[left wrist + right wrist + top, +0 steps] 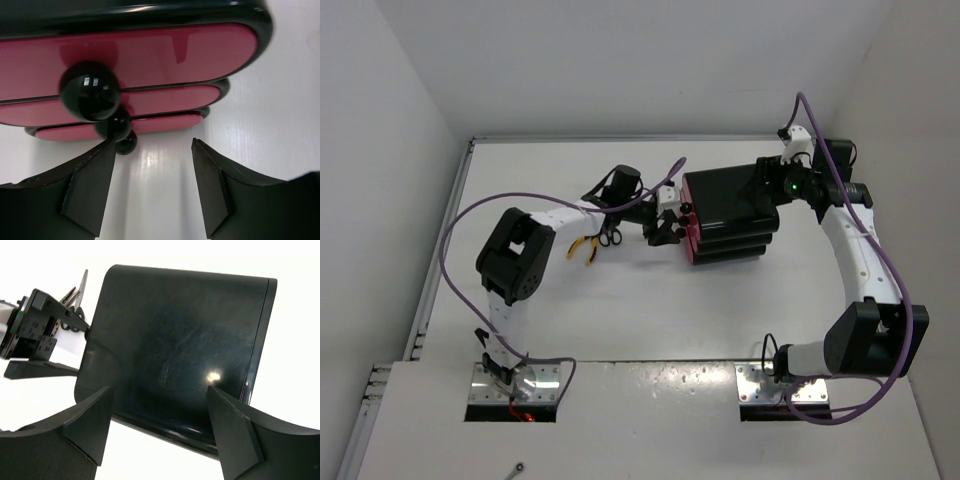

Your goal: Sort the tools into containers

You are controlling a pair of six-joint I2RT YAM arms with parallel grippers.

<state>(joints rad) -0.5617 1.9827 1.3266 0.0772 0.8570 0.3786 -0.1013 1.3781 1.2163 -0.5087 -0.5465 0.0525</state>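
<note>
- The left gripper (152,145) is hovering with jaws partly open and empty, one finger just beside the lowest knob (125,144) of the shut pink drawers (165,50).
- The right gripper (160,390) is hovering at the black box (175,340), its jaws also apart and empty.
- The scissors (610,238) and pliers (583,248) are lying on the table (620,320), left of the box.
- It seems a drawer is about to be opened. Next, the jaws are needing to centre on one knob.

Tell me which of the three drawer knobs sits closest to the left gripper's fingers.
The bottom drawer's knob. It is lowest in the left wrist view, right beside one fingertip of the open left gripper. The middle knob and top knob stand higher.
</note>
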